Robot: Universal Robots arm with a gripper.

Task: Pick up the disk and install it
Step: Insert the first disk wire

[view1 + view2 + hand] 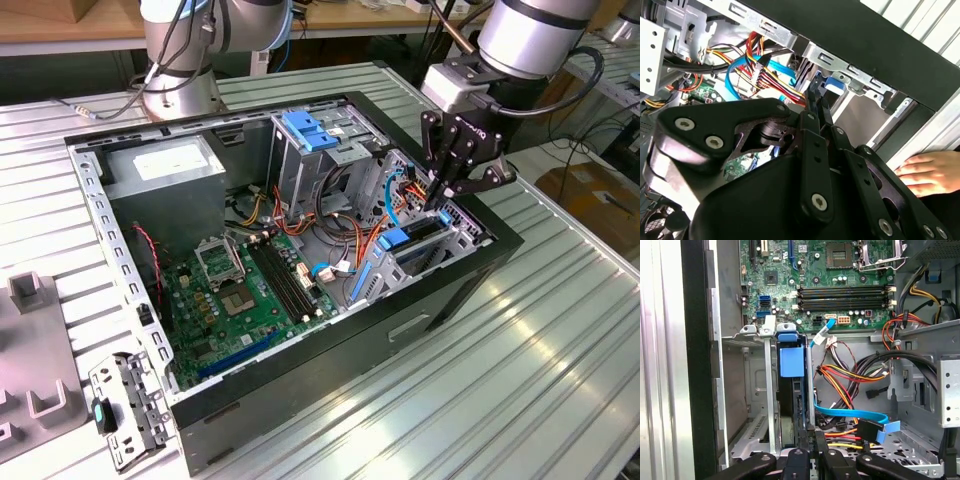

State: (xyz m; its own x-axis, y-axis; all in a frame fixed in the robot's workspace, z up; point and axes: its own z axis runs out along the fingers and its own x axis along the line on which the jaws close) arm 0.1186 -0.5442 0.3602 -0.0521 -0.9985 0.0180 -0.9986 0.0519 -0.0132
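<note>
The disk [791,375], blue-framed, stands on edge in the case's metal drive bay [771,405].

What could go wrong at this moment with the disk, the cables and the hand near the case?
The gripper works at the disk standing in its bay; the loose cables lie close beside and may snag. A person's hand rests by the case near the arm, so it might get struck.

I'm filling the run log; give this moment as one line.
gripper: fingers shut on disk | disk: on edge in case bay | person's hand: by case
</note>
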